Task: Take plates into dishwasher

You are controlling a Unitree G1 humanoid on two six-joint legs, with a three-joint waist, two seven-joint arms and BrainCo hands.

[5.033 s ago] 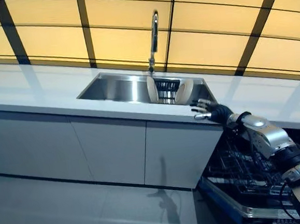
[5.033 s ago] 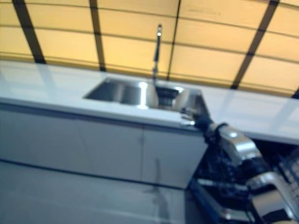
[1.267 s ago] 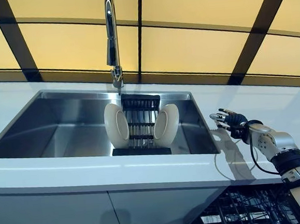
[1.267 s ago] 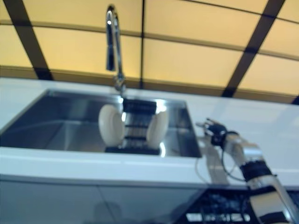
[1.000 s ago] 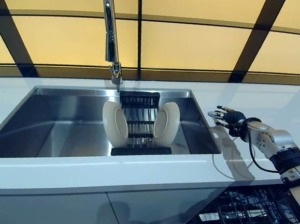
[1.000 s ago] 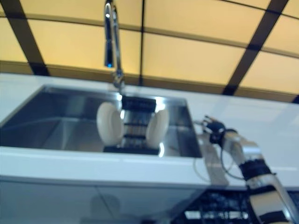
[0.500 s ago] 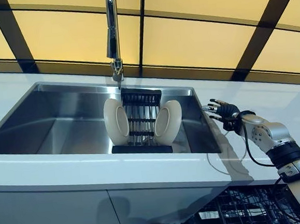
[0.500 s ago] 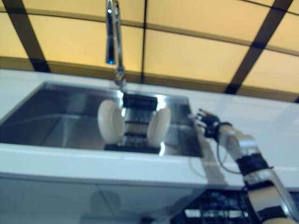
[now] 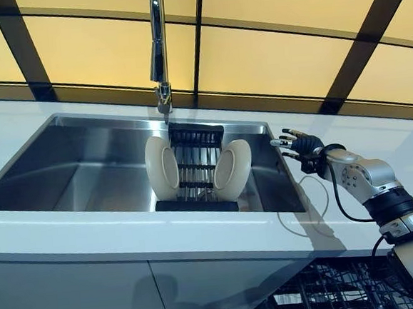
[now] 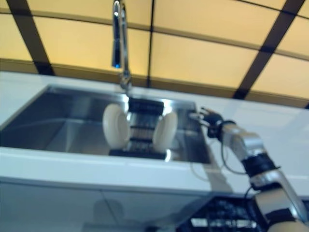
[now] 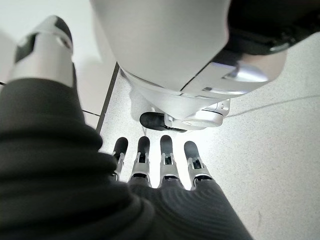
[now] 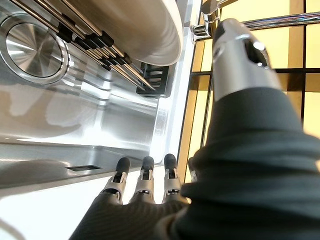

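Observation:
Two cream plates stand on edge in a black rack (image 9: 193,164) inside the steel sink (image 9: 86,171): the left plate (image 9: 162,168) and the right plate (image 9: 233,169). My right hand (image 9: 305,147) is open and empty, fingers spread, held over the sink's right rim, a short way right of the right plate. In the right wrist view its fingers (image 12: 145,181) are straight, with a plate (image 12: 145,25) and the rack's tines (image 12: 100,50) beyond them. My left hand (image 11: 165,167) shows only in the left wrist view, fingers straight, empty, hanging over the floor.
A tall chrome faucet (image 9: 158,51) rises behind the rack. The white counter (image 9: 198,230) runs around the sink. The open dishwasher's dark wire rack (image 9: 332,295) lies below the counter at the lower right. The sink's drain (image 12: 30,47) is beside the rack.
My right hand has moved left, from over the counter to over the sink's right rim, staying open. The plates have not moved. The camera has shifted slightly.

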